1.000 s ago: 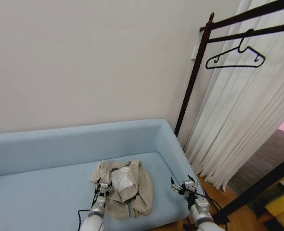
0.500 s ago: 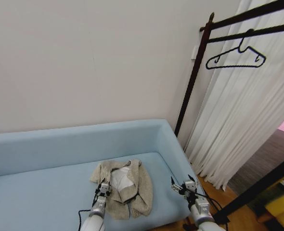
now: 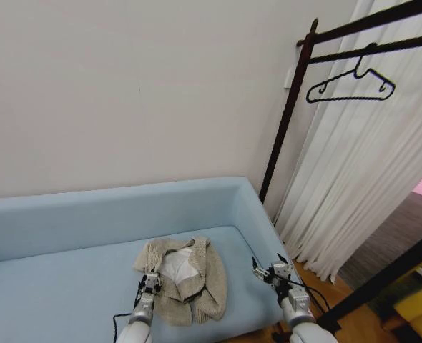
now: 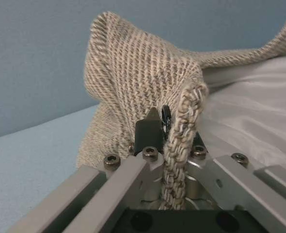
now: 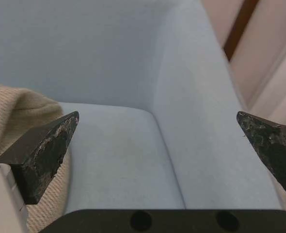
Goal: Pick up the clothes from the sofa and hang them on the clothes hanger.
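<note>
Jaws, left: clamped on a corded hem of the knit, which runs down between them in the left wrist view.
Left gripper (image 3: pixel 151 281): low over the seat, at the left edge of the heap of clothes.
Jaws, right: spread wide apart, nothing between them.
Right gripper (image 3: pixel 273 272): off to the right of the clothes, near the sofa's right arm, clear of the fabric.
Cardigan (image 3: pixel 209 280): beige ribbed knit, crumpled on the right half of the seat, one fold standing up at the left gripper.
White garment (image 3: pixel 179 266): lying inside the cardigan, partly wrapped by it.
Sofa (image 3: pixel 61 286): light blue, against a pale wall (image 3: pixel 125 93).
Hanger (image 3: pixel 357 71): black, bare, hooked on the lower bar of the rack, high to the right and well apart from the clothes.
Rack (image 3: pixel 290 107): dark frame, its post rising behind the sofa's right end.
Curtain (image 3: pixel 361 186): white, hanging behind the rack.
</note>
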